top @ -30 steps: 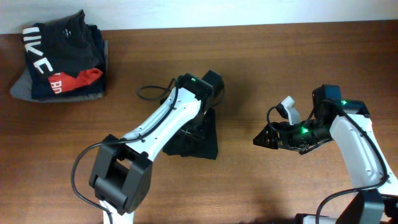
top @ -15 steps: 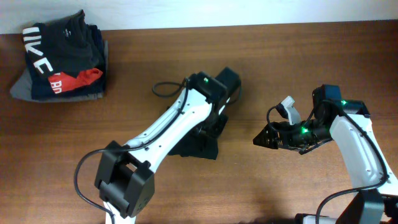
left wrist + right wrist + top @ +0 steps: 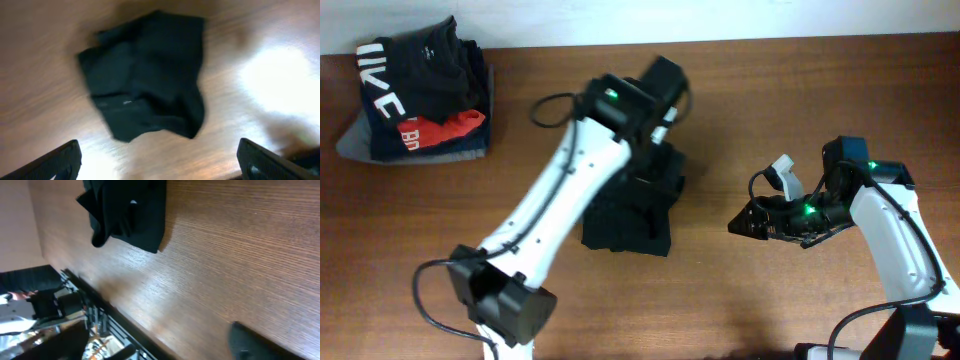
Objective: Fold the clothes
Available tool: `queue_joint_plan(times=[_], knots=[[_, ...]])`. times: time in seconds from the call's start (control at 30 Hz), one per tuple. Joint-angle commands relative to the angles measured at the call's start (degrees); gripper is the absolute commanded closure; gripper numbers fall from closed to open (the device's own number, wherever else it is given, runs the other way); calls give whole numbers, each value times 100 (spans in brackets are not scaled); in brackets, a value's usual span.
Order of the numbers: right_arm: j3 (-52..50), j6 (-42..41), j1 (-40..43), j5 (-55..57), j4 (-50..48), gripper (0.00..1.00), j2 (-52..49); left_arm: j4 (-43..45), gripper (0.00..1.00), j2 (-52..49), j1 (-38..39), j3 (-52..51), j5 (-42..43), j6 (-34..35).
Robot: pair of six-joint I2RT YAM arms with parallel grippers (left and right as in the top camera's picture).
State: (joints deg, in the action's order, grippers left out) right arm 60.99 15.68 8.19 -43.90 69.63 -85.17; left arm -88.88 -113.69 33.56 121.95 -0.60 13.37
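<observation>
The clothes [image 3: 628, 208] are a black garment lying in a compact, slightly rumpled fold at the middle of the table. The left wrist view looks down on the garment [image 3: 145, 75] from above. My left gripper [image 3: 160, 164] hangs over it with its jaws wide open and only bare wood between the fingertips [image 3: 62, 160]. My right gripper [image 3: 748, 222] hovers low to the right of the garment, apart from it. It is open and holds nothing. In the right wrist view the garment [image 3: 127, 210] lies far ahead and shows a small white mark.
A stack of folded garments [image 3: 415, 95], dark with white letters over red and grey, sits at the back left corner. The table's front edge [image 3: 117, 317] runs close under the right gripper, with equipment beyond it.
The left gripper has opened and let go of the garment. The left arm has lifted up and back from it. The garment now lies flatter. The right arm has stayed in place.
</observation>
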Motion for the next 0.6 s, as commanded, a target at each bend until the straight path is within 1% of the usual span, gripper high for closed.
queue_joint_plan(times=[0.0,0.03,0.07,0.1,0.13,0.2,0.33,0.4,0.47,0.57], knots=[[-9,-13,-125,-717,-96,44,81,-94,1,164,-643,83,-85,199],[-9,-13,-188,-977,-164,63,81,-107,1,164,-857,83,-87,205],[-9,-15,-267,-1250,-254,77,81,-125,1,164,-1075,81,-87,205],[-9,-15,-380,-1580,-378,88,81,-140,1,162,-1259,76,-83,210],[-9,-17,-498,-1845,-509,96,81,-190,1,162,-1460,76,-79,286],[-9,-162,-802,-2245,-887,96,81,-297,1,162,-1779,76,-57,402],[-9,-1580,-1639,-2144,-2280,96,57,-468,1,153,-2253,76,-68,398],[-9,-2415,-2142,-1790,-3088,96,9,-468,1,153,-2422,70,-70,398],[-9,-3060,-2616,-1274,-3698,96,-74,-468,1,153,-2540,68,-92,396],[-9,-3456,-3058,-763,-4124,96,-240,-509,1,151,-2671,66,-352,396]])
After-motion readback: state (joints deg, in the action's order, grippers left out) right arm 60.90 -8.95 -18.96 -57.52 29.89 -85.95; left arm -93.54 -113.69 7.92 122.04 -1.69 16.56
